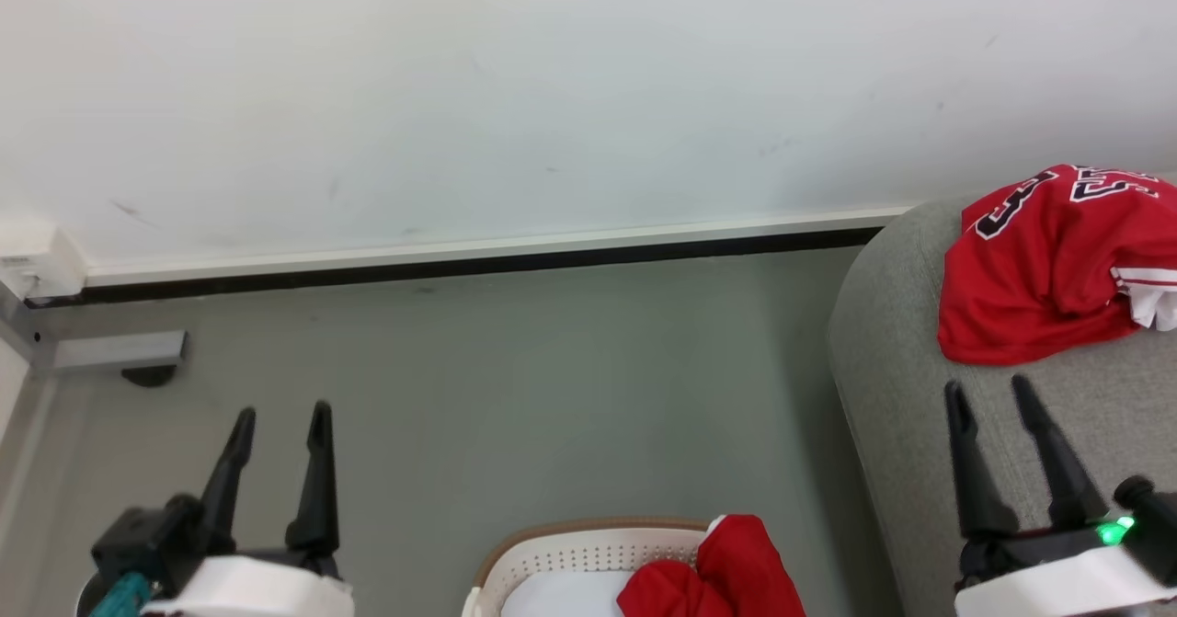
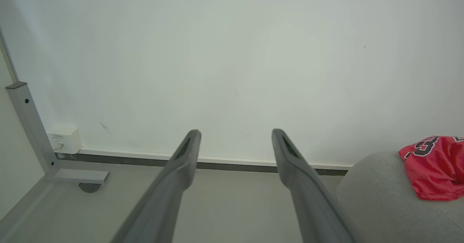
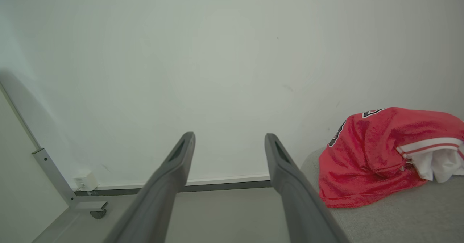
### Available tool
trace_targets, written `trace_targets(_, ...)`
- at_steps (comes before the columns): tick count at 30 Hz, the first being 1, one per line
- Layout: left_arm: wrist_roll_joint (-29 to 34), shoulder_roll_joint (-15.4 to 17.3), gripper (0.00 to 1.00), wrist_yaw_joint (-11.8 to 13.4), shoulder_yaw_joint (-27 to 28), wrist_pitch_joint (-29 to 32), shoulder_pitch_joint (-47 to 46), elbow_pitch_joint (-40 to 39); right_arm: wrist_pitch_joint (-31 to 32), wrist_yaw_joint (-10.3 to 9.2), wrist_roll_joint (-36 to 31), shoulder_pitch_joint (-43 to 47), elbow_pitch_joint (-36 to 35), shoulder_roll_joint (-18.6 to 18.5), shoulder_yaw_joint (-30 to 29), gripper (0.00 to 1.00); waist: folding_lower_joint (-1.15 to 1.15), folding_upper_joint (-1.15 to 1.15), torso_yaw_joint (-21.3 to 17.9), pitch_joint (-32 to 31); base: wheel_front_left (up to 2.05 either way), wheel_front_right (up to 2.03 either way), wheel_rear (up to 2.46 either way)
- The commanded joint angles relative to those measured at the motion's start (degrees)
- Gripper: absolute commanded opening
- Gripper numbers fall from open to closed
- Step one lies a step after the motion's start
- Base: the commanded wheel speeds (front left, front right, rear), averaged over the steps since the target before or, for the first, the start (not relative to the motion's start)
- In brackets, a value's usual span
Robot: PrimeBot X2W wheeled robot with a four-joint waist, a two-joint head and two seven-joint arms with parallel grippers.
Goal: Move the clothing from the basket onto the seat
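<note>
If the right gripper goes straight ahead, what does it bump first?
Probably the white wall: the right gripper points just left of the red jersey on the seat, though depth is unclear.

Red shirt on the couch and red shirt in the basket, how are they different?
The couch shirt lies on the seat; the basket shirt sits in the white basket. The couch shirt shows black-and-white numbers and white lining; the basket shirt, mostly plain red. Both are crumpled bright red.
</note>
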Motion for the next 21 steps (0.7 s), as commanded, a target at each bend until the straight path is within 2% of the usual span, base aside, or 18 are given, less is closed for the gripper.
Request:
trace_targets(1,1.4,-0.7,1.0,-0.4,1.0,0.0,1.5,-0.3,-0.6,-0.13,-0.5,1.3,0.6,0.2,0.2,1.0,0.01,0.0,0.2,-0.6,0.0,0.0,0.0)
trace_targets(4,4.5,-4.1,1.0,-1.7,4.9,0.0,5.2,-0.7,-1.9,-0.13,-1.4,3.0,2.2,0.9,1.6,1.0,0.01,0.0,0.3,-1.7,0.0,0.0,0.0)
trace_targets(11,9.7,-10.2,1.0,-6.9,9.9,0.0,9.5,1.0,-3.6,-0.13,-3.4,4.9,5.3,1.5,3.3,1.0,0.01,0.0,1.0,-2.9,0.0,0.0,0.0)
trace_targets(21,14.9,-13.5,1.0,-12.0,14.3,-0.1,8.4,2.1,-4.3,-0.13,-4.8,2.8,7.1,1.8,4.9,1.0,0.01,0.0,0.6,-2.5,0.0,0.0,0.0)
